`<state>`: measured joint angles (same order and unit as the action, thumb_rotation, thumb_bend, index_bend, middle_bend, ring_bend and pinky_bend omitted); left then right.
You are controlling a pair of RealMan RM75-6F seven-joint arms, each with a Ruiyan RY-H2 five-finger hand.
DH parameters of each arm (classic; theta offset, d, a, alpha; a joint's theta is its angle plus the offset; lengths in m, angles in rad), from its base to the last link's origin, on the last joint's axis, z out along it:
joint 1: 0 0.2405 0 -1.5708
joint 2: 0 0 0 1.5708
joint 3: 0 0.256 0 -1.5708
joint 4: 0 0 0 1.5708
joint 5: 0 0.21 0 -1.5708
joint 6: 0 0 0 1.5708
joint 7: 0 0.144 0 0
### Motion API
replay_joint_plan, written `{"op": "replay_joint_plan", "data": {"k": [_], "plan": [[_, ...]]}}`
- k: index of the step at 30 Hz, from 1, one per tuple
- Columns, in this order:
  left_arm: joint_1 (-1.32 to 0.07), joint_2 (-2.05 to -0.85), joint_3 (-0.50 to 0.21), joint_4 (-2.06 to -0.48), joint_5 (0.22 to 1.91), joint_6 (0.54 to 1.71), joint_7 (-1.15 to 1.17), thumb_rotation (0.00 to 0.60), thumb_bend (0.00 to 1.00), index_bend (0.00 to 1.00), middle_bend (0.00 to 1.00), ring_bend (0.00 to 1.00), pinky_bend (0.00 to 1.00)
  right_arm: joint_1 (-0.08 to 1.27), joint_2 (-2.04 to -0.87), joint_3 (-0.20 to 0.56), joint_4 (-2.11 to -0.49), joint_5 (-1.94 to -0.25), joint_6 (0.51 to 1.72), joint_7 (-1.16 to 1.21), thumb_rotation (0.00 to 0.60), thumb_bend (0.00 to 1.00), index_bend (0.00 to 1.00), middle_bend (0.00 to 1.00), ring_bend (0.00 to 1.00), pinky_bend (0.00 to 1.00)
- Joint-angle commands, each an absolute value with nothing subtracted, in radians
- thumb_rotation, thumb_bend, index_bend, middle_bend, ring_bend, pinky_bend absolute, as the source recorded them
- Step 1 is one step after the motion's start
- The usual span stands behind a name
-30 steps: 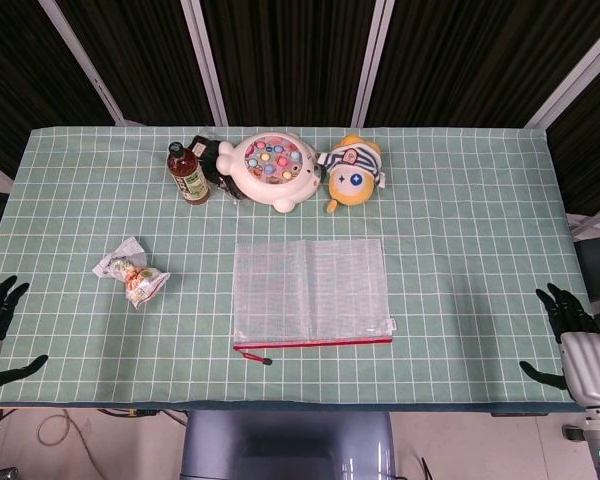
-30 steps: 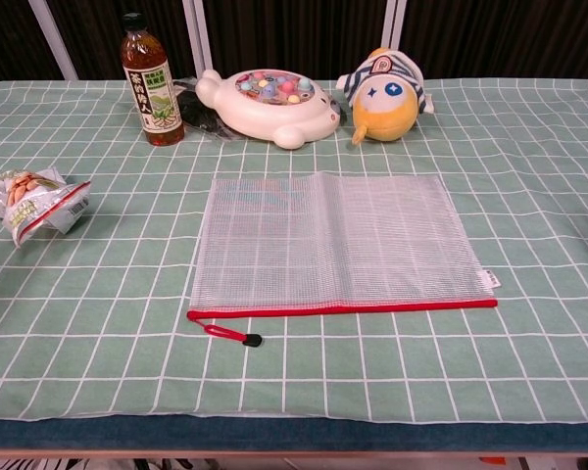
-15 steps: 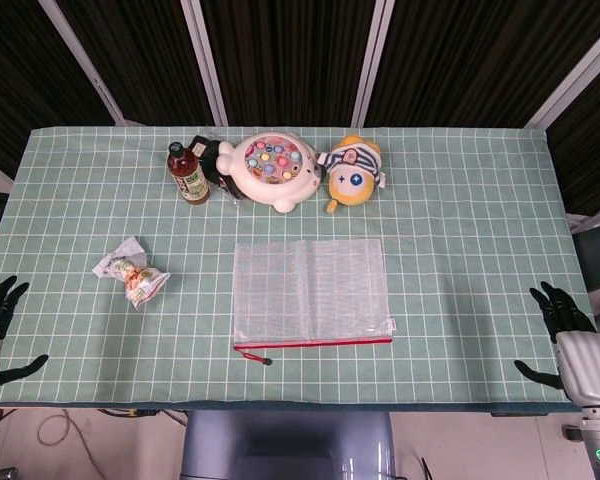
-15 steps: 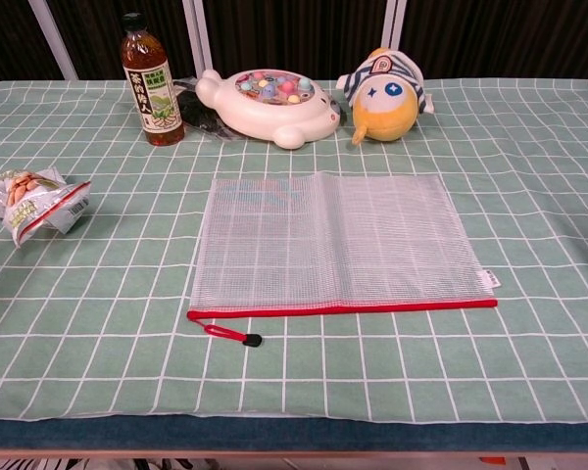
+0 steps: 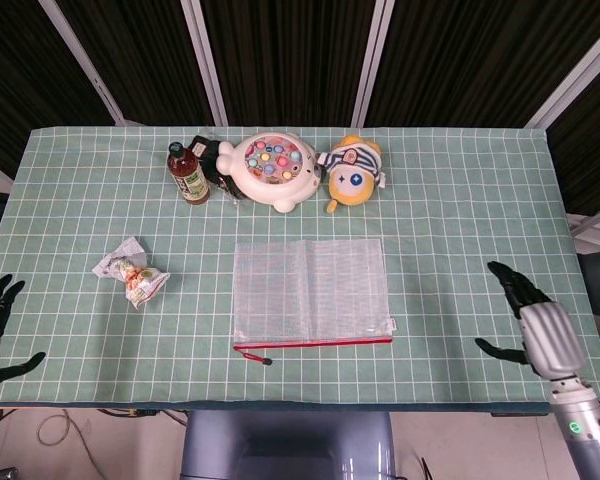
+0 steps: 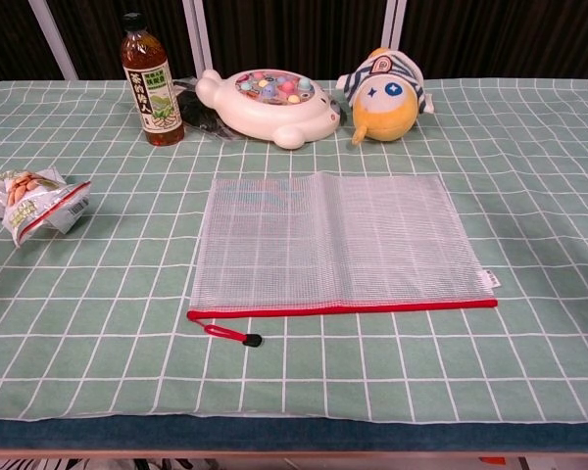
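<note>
Mesh pouch [image 5: 311,292] flat, right hand [image 5: 532,322] well apart, empty

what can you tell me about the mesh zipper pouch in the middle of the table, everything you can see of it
The mesh zipper pouch is a flat, see-through white rectangle, seemingly plastic mesh, lying flat on the green checked tablecloth at the table's middle. A red zipper band runs along its near edge, and a red cord with a black tip trails from its left end. A small white tab sticks out at the right. It looks empty. Neither hand touches it.
</note>
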<state>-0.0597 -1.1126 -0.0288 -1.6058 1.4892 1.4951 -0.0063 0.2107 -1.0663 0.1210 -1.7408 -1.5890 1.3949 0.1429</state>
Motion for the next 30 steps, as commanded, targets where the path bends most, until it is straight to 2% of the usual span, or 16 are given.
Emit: {"op": "replay_joint_plan", "data": {"k": [1, 6, 11, 13, 14, 18, 30], "plan": [[-0.058, -1.115, -0.032, -1.608, 1.485, 1.498, 0.0, 0.6, 0.02, 0.0, 0.0, 0.0, 0.0, 0.327, -1.041, 0.178, -1.891, -1.547, 1.248, 0.089, 0.6, 0.16, 0.01, 0.54, 0.58, 0.66], [-0.058, -1.121, -0.036, -1.607, 1.477, 1.499, 0.016, 0.6, 0.02, 0.0, 0.0, 0.0, 0.0, 0.419, -1.07, 0.205, -1.994, -1.467, 1.121, 0.004, 0.6, 0.17, 0.11, 0.76, 0.79, 0.82], [-0.059, -1.123, -0.038, -1.609, 1.47, 1.495, 0.024, 0.6, 0.02, 0.0, 0.0, 0.0, 0.0, 0.495, -1.144, 0.217, -2.029, -1.404, 1.043, -0.089, 0.6, 0.19, 0.18, 0.87, 0.89, 0.89], [-0.059, -1.123, -0.038, -1.608, 1.471, 1.495, 0.027, 0.6, 0.02, 0.0, 0.0, 0.0, 0.0, 0.525, -1.183, 0.22, -2.03, -1.379, 1.02, -0.131, 0.6, 0.2, 0.2, 0.89, 0.91, 0.9], [-0.06, -1.123, -0.036, -1.605, 1.476, 1.495, 0.032, 0.6, 0.02, 0.0, 0.0, 0.0, 0.0, 0.568, -1.243, 0.221, -2.023, -1.358, 0.981, -0.178, 0.6, 0.2, 0.21, 0.91, 0.93, 0.91], [-0.06, -1.124, -0.035, -1.601, 1.481, 1.497, 0.029, 0.6, 0.02, 0.0, 0.0, 0.0, 0.0, 0.62, -1.358, 0.229, -1.99, -1.264, 0.975, -0.287, 0.6, 0.21, 0.25, 0.98, 0.99, 0.95], [-0.065, -1.124, -0.031, -1.589, 1.498, 1.493, 0.014, 0.6, 0.02, 0.0, 0.0, 0.0, 0.0, 0.717, -1.632, 0.206, -1.874, -1.054, 1.016, -0.496, 0.6, 0.24, 0.34, 1.0, 1.0, 0.97]]}}
